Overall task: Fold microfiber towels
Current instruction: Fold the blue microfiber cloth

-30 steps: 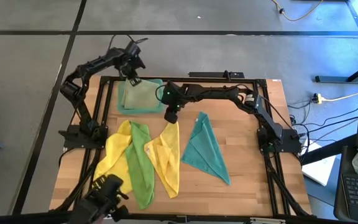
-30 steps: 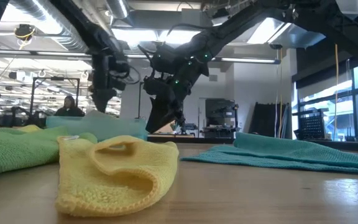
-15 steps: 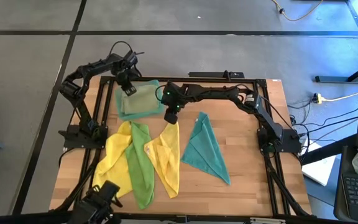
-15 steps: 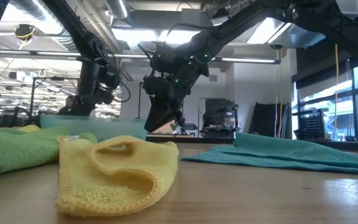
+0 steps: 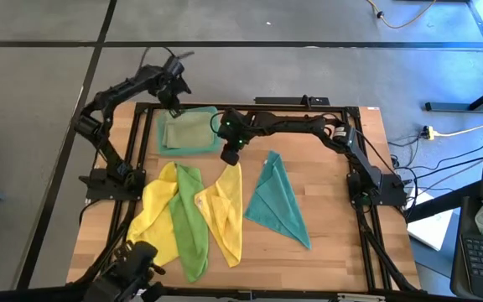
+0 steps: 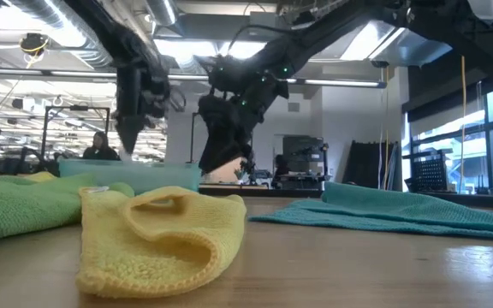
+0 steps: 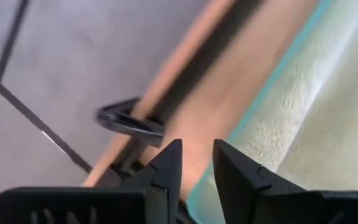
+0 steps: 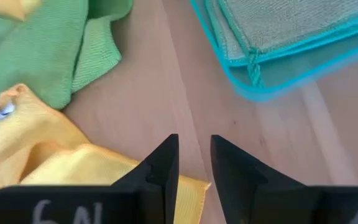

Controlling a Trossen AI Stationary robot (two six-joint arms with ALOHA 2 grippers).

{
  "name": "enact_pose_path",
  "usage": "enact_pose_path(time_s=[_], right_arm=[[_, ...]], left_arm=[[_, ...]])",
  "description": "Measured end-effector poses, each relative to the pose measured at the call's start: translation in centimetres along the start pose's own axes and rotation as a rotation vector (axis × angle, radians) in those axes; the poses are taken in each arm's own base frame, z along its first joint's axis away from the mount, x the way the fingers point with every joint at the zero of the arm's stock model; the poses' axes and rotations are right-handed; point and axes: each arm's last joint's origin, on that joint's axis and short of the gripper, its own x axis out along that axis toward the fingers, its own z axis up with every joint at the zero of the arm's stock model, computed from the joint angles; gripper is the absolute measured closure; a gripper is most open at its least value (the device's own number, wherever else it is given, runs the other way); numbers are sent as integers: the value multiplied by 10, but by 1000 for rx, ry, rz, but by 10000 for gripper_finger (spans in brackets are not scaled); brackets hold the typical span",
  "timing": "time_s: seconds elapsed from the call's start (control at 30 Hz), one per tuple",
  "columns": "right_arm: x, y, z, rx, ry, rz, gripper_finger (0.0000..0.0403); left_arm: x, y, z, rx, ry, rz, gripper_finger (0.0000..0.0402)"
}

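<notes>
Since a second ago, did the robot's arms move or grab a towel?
The left gripper dipped over the olive towel in the tray, then drew back to its far-left corner, holding nothing. The right gripper stayed above the yellow towel, empty. The towels stayed put.

I saw the pale olive towel (image 5: 188, 128) folded flat in the far-left tray. Two yellow towels (image 5: 225, 210), a bright green towel (image 5: 189, 225) and a teal towel (image 5: 278, 201) lay crumpled nearer me.

Both arms are showing matte black, jointed links, with thin black cables looping off their wrists. Green lights are glowing on the right arm. The left end effector (image 7: 194, 163) and right end effector (image 8: 192, 163) are showing flat, wedge-shaped black fingers (image 8: 162, 168).
</notes>
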Motion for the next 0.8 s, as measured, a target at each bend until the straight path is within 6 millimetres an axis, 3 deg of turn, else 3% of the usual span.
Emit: enact_pose_path(time_s=[0.17,0.37,0.6,0.8], right_arm=[[-34,10,10,-13,-35,2,308],[-86,21,14,-6,-45,-15,308],[-149,28,5,38,-6,-159,308],[-207,39,-1,60,-76,-251,308]], left_arm=[[-35,-4,-8,-203,-130,-161,320],[-59,-40,-13,-221,-189,-467,320],[-74,-100,21,-107,-371,-605,320],[-62,-162,52,-25,-452,-605,320]])
